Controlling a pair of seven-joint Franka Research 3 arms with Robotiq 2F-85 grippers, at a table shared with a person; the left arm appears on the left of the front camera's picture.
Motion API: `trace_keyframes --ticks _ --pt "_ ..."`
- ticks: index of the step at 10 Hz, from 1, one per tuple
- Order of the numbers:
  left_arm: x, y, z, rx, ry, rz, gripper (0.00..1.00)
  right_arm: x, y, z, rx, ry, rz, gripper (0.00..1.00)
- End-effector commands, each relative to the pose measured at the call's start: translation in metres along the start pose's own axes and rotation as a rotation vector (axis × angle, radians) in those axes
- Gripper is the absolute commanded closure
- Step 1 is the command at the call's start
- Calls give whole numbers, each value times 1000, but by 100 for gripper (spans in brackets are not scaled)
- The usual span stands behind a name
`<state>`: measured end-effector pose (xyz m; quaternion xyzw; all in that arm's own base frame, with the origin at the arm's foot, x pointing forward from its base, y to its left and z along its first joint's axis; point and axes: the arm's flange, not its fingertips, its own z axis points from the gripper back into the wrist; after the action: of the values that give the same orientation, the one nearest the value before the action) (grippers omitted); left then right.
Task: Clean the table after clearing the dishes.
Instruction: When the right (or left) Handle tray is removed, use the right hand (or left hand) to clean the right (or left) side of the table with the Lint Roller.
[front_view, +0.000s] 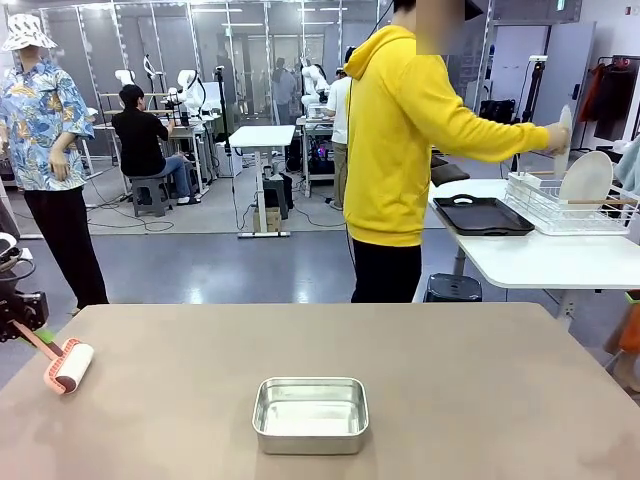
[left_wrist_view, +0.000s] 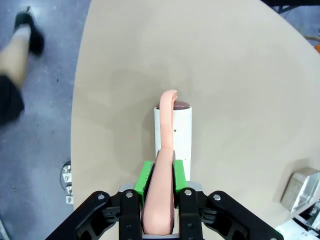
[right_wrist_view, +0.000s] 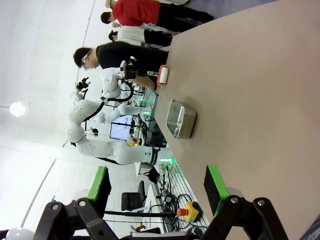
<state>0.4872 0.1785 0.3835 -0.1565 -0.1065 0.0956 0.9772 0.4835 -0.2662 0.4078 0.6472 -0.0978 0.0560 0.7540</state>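
Lint roller (front_view: 70, 365) rests near the table's (front_view: 450, 400) left edge, handle pinched in the left end effector (left_wrist_view: 160, 187), long axis along the fingers, drum crosswise; likely light, rigid, sticky-surfaced, best held by the handle; right end effector (right_wrist_view: 160, 187) spread, empty; dishes (front_view: 585, 180) racked off-table.

Even overhead light falls on the table (front_view: 480, 390), shadows soft; glare whitens the right wrist view, wide-angle edges bending.
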Motion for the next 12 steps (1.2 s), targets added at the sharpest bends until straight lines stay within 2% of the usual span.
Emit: trace_keyframes --ticks 1,6,11,12 --pt "-10 15 -37 156 26 -32 78 -5 4 -4 -5 5 -4 4" --pt "-31 -40 38 212 -60 -157 78 -5 4 -4 -5 5 -4 4" --pt "-51 -79 71 257 -129 -194 78 -5 4 -4 -5 5 -4 4" --pt "-37 -69 66 224 -93 -220 78 -5 4 -4 -5 5 -4 4"
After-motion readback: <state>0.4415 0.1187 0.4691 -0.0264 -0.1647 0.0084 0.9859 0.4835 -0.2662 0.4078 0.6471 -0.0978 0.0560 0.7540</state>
